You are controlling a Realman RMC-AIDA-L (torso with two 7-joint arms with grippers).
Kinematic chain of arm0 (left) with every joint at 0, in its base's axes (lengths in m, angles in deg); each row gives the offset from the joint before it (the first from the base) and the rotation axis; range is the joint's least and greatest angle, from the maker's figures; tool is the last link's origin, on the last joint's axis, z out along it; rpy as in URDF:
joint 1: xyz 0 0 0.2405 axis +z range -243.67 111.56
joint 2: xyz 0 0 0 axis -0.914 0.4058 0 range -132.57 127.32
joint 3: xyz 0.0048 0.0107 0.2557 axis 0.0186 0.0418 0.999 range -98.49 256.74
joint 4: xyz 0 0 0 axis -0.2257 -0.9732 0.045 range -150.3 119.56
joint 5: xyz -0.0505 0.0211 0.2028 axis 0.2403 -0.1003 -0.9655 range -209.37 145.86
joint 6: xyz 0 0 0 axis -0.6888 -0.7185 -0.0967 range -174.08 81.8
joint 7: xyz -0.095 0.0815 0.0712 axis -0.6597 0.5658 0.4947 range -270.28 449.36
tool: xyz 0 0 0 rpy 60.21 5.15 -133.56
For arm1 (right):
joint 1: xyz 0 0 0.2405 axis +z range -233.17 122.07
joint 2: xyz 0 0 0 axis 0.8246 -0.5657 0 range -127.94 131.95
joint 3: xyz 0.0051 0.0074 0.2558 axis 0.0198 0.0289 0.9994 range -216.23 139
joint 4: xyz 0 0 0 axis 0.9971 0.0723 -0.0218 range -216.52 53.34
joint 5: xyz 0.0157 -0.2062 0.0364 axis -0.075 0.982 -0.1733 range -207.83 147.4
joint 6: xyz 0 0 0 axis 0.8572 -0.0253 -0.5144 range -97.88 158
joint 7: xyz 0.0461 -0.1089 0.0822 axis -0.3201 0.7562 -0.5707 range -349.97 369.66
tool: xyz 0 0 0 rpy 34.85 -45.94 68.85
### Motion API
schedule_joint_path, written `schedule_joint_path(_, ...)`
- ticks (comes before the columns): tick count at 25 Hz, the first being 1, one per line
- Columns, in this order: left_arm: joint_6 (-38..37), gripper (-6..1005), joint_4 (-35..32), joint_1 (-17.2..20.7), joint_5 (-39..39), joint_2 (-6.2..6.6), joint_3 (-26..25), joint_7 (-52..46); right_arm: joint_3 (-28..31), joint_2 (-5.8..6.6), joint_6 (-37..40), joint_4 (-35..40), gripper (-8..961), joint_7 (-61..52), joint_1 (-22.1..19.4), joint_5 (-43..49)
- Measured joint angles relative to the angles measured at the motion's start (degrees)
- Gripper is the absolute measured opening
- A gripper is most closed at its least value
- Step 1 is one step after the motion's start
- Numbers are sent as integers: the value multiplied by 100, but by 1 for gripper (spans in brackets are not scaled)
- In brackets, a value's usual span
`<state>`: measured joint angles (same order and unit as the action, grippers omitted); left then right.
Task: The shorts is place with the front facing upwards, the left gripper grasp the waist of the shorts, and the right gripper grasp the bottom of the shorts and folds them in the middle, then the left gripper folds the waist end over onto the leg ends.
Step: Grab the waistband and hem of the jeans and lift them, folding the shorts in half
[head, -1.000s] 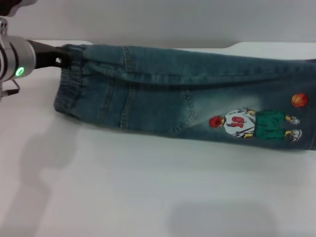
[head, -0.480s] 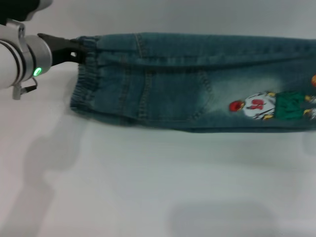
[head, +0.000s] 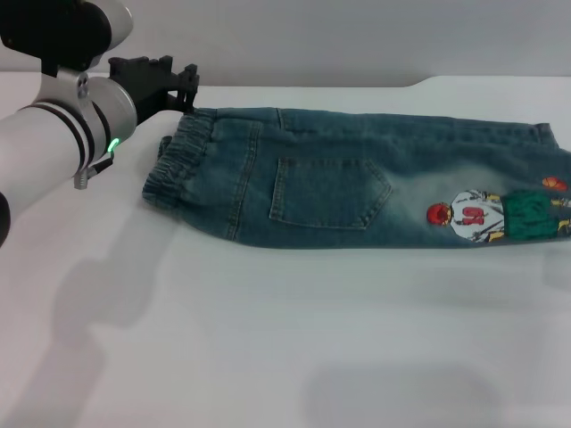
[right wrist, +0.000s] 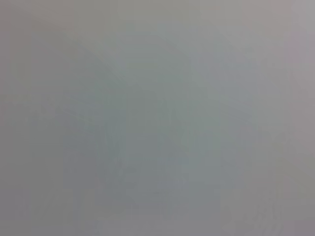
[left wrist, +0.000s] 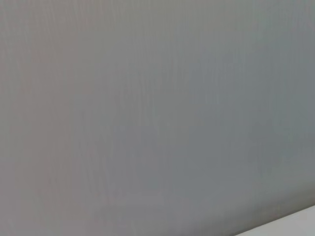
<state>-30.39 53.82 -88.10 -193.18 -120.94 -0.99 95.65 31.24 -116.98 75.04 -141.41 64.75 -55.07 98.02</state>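
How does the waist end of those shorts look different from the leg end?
The waist end is gathered and puckered elastic, lying near the left gripper; the leg ends are flat and ungathered, far from it. The waist end is plain denim, while a cartoon print sits by the leg ends. Both lie flat on the white table.

The supporting surface is a flat white table [head: 268, 339] with a smooth matte top. Its far edge steps upward near the right, against a grey backdrop. One item lies directly on it: a pair of blue-green washed denim shorts [head: 357, 192], folded lengthwise into a long band. The gathered elastic waistband points to the left side; the hemmed leg ends reach the right edge of the head view. A back patch pocket and a cartoon sports-player print face upward
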Motion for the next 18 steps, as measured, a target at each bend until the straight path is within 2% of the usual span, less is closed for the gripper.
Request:
schedule_joint_path(2, -12, 133, 0, 0, 1, 1, 6, -1, -5, -3, 88, 98, 258, -39, 13, -7)
schedule_joint_path(5, 64, 353, 76, -1, 3, 2, -2, -25, -31, -9, 469, 312, 398, -331, 21, -9)
schedule_joint_path(7, 338, 447, 226, 11, 5, 4, -31, -62, -104, -9, 759, 447, 491, -668, 26, -9)
schedule_joint_path(10, 1701, 587, 775, -29, -15, 26, -293, -52, -200, -11, 1001, 601, 545, -1129, 56, -9)
schedule_joint_path(11, 1701, 625, 775, -29, -15, 26, -293, -52, -220, -17, 1075, 639, 563, -1237, 70, -13)
schedule_joint_path(16, 3292, 816, 1411, -69, -53, 32, -567, -13, -700, -19, 1485, 785, 652, -1707, 98, -368)
schedule_joint_path(18, 3822, 829, 1625, -50, -57, 36, -669, 23, -940, -14, 1473, 853, 688, -1869, 185, -590)
